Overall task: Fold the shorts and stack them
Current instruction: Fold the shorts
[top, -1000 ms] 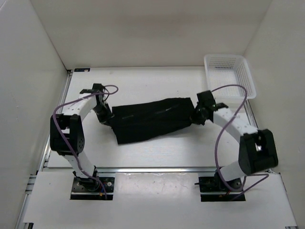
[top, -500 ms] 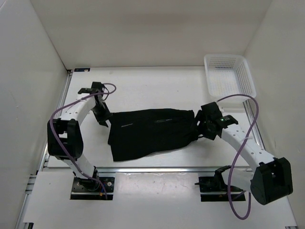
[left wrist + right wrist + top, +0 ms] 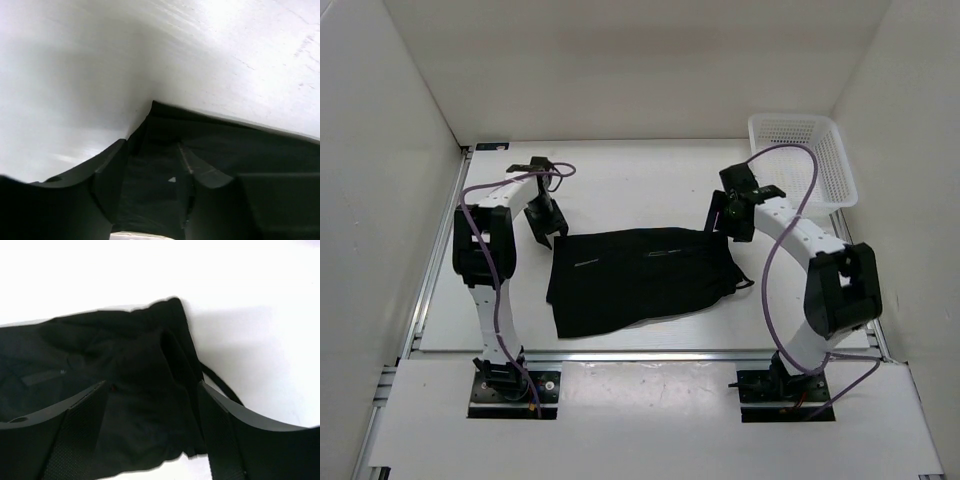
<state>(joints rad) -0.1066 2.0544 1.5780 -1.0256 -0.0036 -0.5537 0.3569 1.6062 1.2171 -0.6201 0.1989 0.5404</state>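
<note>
Shorts [image 3: 640, 275]: flat, mid-tabletop [image 3: 620, 180]. Left hand [image 3: 552, 226]: fingers parted, empty, over their far-left corner. Right hand [image 3: 718, 218]: wide, empty, over far-right corner.

On my overhead feed, a white plastic basket [image 3: 800, 145] with lattice sides sits in the far right corner of the white counter [image 3: 640, 185]. Its long side runs along the right wall [image 3: 905, 150] (whether it touches that wall I can't tell). A plain white left wall [image 3: 380, 200] and back wall [image 3: 640, 70] close off the other sides. A near rail [image 3: 640, 354] of aluminium crosses the counter's front edge, and a left rail [image 3: 428, 280] runs up its side. A small dark bracket [image 3: 492, 147] sits at the far left corner.
</note>
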